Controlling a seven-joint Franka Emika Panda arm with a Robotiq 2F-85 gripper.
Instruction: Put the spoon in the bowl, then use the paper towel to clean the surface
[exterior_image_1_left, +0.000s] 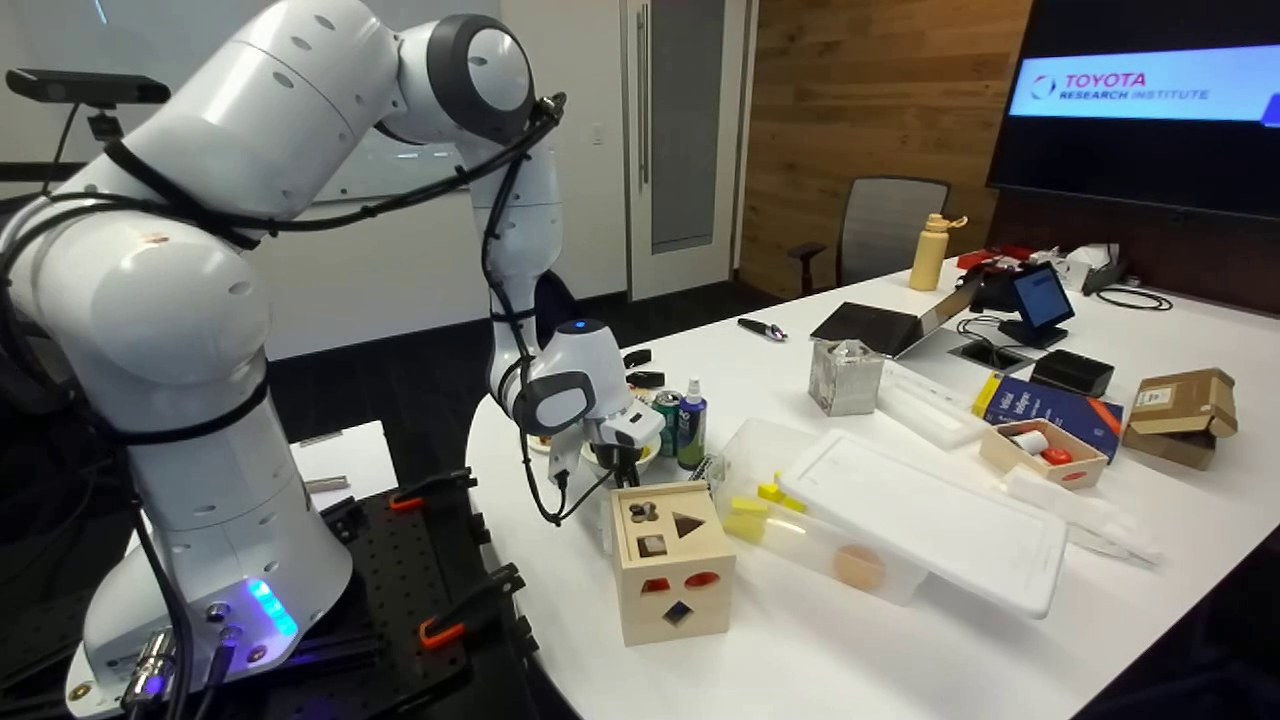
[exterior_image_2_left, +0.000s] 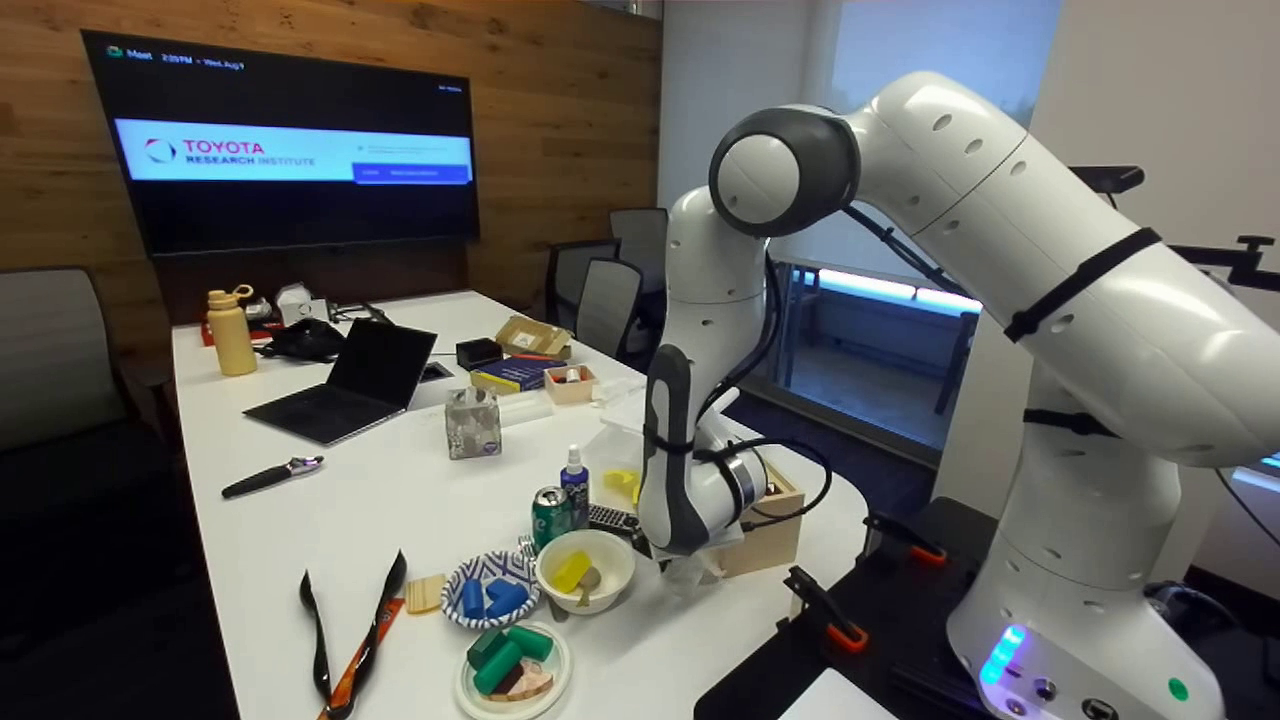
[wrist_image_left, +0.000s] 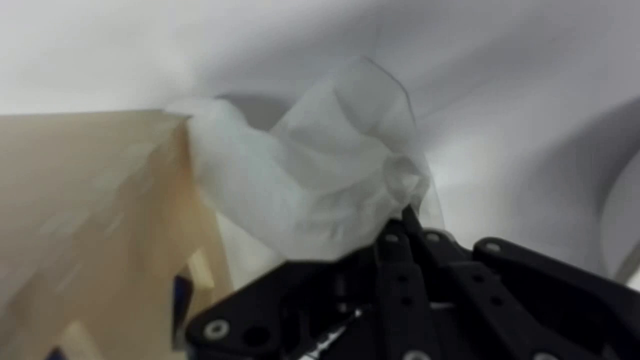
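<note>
The spoon (exterior_image_2_left: 589, 580) lay in the small bowl (exterior_image_2_left: 612, 556), close beside a yellow block (exterior_image_2_left: 570, 572). In an exterior view its long axis ran nearly up and down, the rounded head toward the middle of the bowl and the handle toward the near rim. The bowl stood upright on the glossy white tabletop (exterior_image_2_left: 400, 490), just beside a green can (exterior_image_2_left: 550, 520).

The paper towel (wrist_image_left: 300, 175) hung between the bowl and the wooden cube (exterior_image_1_left: 676, 560). Seen from the wrist, its longest reach slanted up and leftward from the gripper (wrist_image_left: 402, 219), one loose fold pointing at the cube's corner, another rounded one toward the top. It was so rumpled that I could not swear to a single long axis.

The gripper was closed, its two slim black fingers drawn together and pinching the bunched towel at their tips. Whether the towel also touched the cube or the tabletop, I could not tell; the wrist view was blurred there.
</note>
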